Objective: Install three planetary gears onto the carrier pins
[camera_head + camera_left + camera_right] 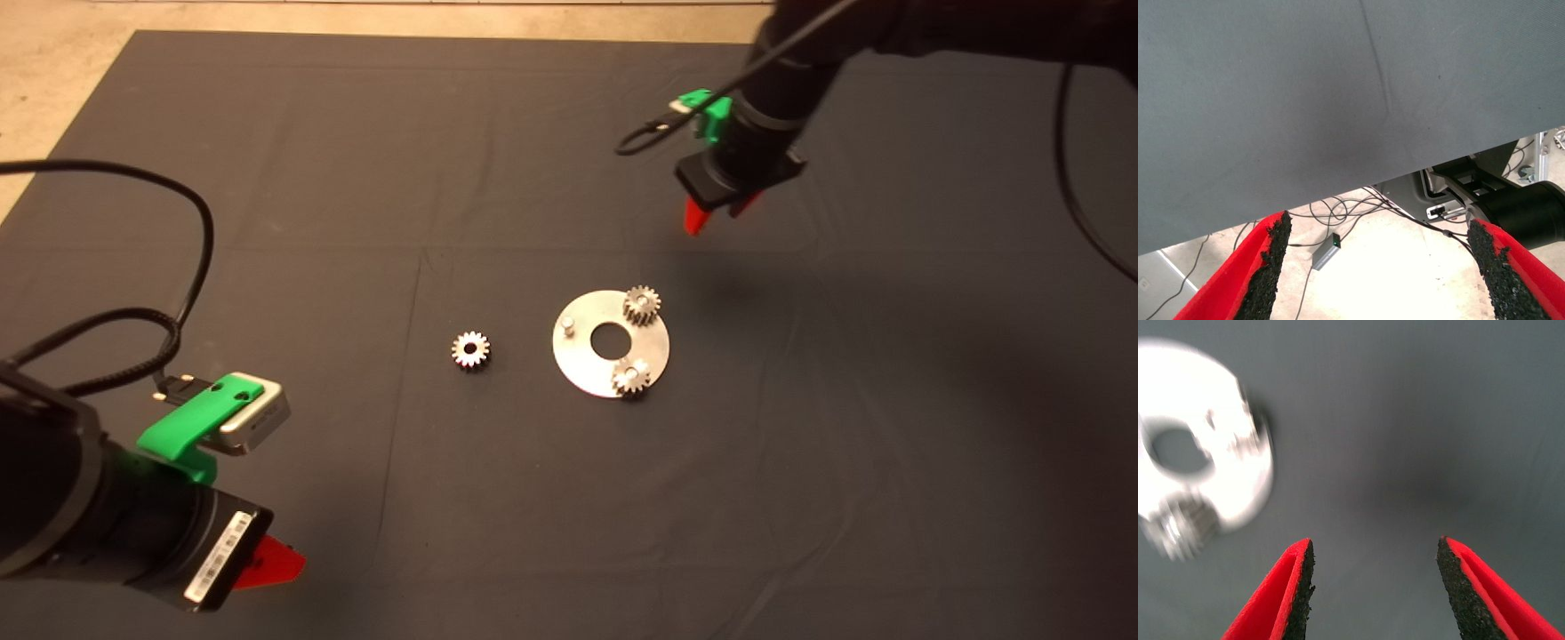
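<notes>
The silver carrier disc (587, 360) lies at the mat's middle. Two planetary gears sit on its pins: one at the far right (641, 305), one at the near right (630, 377). The third pin (569, 322) at the disc's left stands bare. A third gear (470, 349) lies flat on the mat left of the disc. My right gripper (716, 212) hangs open and empty above the mat, beyond the disc; its wrist view shows the blurred disc (1238, 487) and two gears (1181, 527). My left gripper (276, 562) is open and empty at the lower left edge.
The dark mat (498, 498) covers the table; bare floor (53, 80) shows at the far left. The left wrist view looks past the mat's edge (1338, 193) at floor cables (1338, 213) and a machine base (1491, 193).
</notes>
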